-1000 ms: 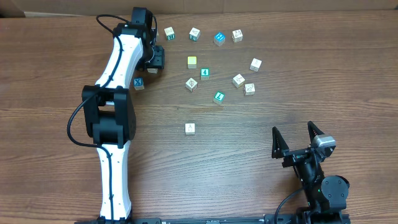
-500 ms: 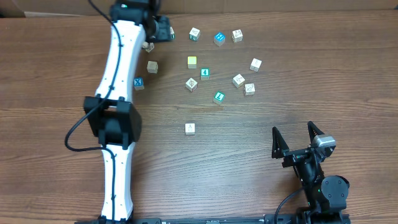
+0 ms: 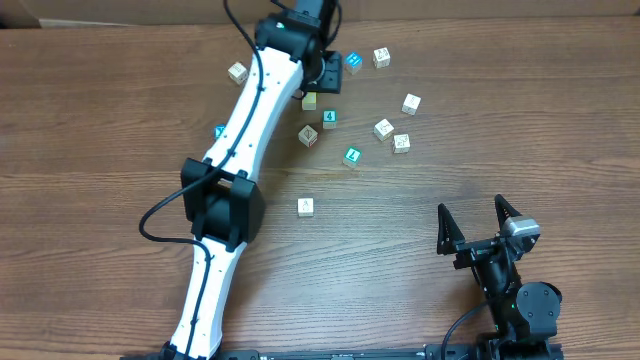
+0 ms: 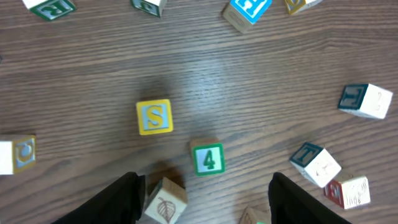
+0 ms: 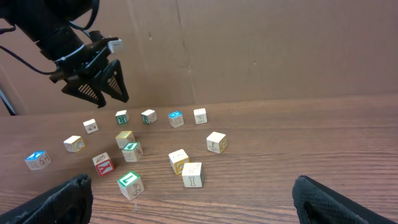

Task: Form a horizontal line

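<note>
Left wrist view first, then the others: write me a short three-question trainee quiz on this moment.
1. True or false: the left pincer grips a block.
2. In the left wrist view, the yellow block shows: A) an S, B) a 4, C) a leaf.
3. Which pincer stands far from the scattered blocks?
Key: 1 false, it hangs open and empty above the table. 2 A. 3 the right pincer, open at the near side.
</note>
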### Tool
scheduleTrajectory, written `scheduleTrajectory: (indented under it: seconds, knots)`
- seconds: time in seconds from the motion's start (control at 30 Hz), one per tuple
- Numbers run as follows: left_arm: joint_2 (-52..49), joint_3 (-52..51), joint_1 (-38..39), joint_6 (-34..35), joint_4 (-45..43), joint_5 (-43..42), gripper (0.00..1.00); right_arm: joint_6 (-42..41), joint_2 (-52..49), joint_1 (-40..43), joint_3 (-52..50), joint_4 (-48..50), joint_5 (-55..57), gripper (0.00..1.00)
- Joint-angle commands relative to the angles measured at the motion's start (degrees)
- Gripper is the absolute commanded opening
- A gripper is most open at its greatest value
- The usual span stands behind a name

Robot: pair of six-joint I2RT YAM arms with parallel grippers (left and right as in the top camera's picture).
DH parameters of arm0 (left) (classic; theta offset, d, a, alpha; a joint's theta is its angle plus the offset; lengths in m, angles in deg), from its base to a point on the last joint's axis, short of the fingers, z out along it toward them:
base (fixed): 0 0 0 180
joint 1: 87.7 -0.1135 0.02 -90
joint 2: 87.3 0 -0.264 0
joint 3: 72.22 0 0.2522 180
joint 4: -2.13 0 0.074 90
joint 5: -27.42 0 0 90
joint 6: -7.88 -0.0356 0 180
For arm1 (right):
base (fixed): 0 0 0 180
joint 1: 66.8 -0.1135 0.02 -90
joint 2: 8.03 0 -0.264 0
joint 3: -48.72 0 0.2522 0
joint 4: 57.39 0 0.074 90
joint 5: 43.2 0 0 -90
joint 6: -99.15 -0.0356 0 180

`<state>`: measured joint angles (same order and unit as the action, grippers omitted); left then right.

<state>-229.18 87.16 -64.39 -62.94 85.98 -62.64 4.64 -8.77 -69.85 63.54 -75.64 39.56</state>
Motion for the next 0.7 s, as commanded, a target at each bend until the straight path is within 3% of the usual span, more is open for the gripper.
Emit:
scheduleTrajectory:
  seconds: [0.0, 0.33, 0.67]
  knots:
    - [-0.24, -2.80, 0.61, 3.37, -1.66, 5.27, 0.62, -0.11, 0.57, -0.26, -0.59, 0.26, 0.28, 1.00]
    - [-0.31, -14.23, -0.74, 3.34, -16.06, 9.64, 0.70, -0.11, 0.57, -0.26, -0.59, 0.26, 0.28, 1.00]
    - [-0.31, -18.97, -2.34, 3.34, -21.51, 9.05, 0.67, -0.11, 0.57, -0.26, -0.59, 0.26, 0.28, 1.00]
